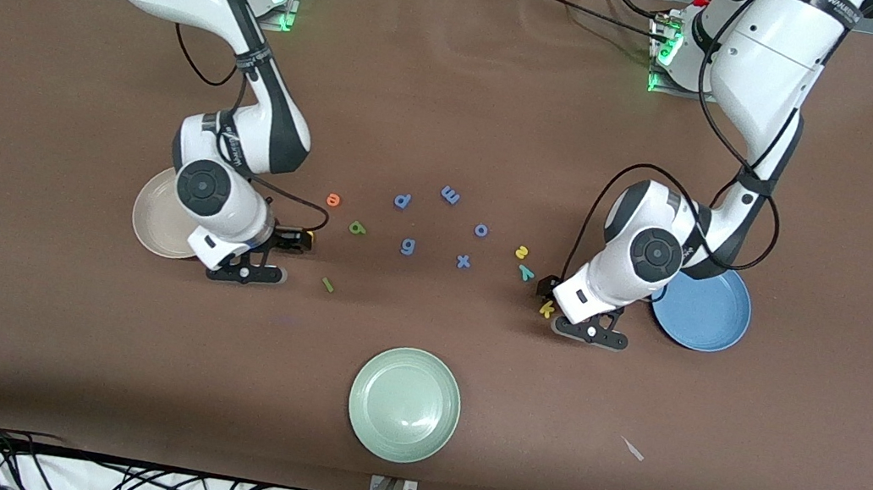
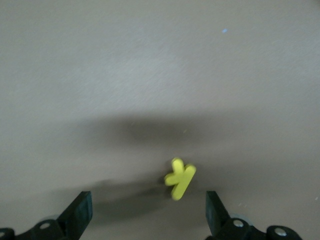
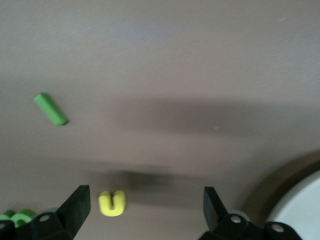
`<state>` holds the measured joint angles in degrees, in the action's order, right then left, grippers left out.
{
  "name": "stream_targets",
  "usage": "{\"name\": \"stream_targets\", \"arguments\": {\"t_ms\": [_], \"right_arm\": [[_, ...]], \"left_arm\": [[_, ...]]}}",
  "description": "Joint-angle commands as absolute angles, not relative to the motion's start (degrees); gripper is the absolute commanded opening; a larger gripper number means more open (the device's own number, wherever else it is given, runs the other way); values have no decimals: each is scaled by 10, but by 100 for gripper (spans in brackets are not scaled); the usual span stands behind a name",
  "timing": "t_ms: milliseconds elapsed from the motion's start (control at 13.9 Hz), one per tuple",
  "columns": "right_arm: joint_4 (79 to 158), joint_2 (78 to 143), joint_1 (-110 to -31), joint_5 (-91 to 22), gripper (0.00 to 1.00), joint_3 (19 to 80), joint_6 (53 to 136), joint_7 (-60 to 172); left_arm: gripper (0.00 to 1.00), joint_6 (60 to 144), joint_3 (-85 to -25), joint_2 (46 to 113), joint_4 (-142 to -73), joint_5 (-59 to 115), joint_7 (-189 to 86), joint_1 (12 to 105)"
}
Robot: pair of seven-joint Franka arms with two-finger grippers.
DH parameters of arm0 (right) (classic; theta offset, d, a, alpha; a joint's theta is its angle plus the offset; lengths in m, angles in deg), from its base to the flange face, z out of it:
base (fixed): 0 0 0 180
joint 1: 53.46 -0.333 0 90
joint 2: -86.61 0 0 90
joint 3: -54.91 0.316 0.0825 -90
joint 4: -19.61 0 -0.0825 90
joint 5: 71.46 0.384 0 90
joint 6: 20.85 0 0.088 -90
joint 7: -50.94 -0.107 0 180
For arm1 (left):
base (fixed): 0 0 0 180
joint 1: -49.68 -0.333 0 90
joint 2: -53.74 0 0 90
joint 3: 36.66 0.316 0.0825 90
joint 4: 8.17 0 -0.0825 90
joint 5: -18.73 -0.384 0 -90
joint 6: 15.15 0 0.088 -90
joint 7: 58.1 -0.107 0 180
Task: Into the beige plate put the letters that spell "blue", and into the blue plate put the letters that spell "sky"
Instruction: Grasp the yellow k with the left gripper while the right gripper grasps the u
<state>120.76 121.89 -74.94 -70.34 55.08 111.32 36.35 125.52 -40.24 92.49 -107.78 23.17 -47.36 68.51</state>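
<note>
My left gripper [image 1: 566, 310] [image 2: 148, 202] is low over the table beside the blue plate [image 1: 704, 313], open, with the yellow "k" [image 1: 546, 310] [image 2: 180, 178] lying untouched between its fingers. The yellow "s" [image 1: 522, 251] and teal "y" [image 1: 526, 272] lie close by. My right gripper [image 1: 277, 257] [image 3: 145, 200] hangs open next to the beige plate [image 1: 154, 218] [image 3: 300, 210], and the yellow "u" [image 1: 308, 239] [image 3: 112, 202] lies just inside one finger. The dark green "l" [image 1: 327, 284] [image 3: 50, 109], light green "b" [image 1: 357, 227] [image 3: 15, 217] and orange "e" [image 1: 333, 199] lie on the table nearby.
Several blue letters [image 1: 450, 194] are scattered mid-table between the two grippers. A pale green plate [image 1: 404, 404] sits nearest the front camera. A small pale scrap [image 1: 632, 449] lies toward the left arm's end.
</note>
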Motion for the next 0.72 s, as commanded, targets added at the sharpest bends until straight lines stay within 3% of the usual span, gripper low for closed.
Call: {"name": "stream_targets", "arguments": {"t_ms": [0, 216, 360, 504, 648], "right_arm": [[1229, 1215, -769, -696, 100, 547, 1139, 336], [1273, 1214, -777, -696, 100, 547, 1194, 336], [1281, 1213, -778, -696, 99, 547, 1204, 335], [1282, 1211, -778, -696, 88, 552, 1200, 334], [1285, 1210, -778, -696, 67, 558, 1200, 329]], "left_arm": [[100, 1275, -390, 949, -1049, 234, -462, 710], [95, 1299, -390, 962, -1050, 232, -461, 717], [84, 1308, -390, 970, -1050, 230, -462, 717], [67, 1319, -389, 972, -1051, 227, -463, 717], [52, 1320, -390, 972, -1052, 226, -468, 718]]}}
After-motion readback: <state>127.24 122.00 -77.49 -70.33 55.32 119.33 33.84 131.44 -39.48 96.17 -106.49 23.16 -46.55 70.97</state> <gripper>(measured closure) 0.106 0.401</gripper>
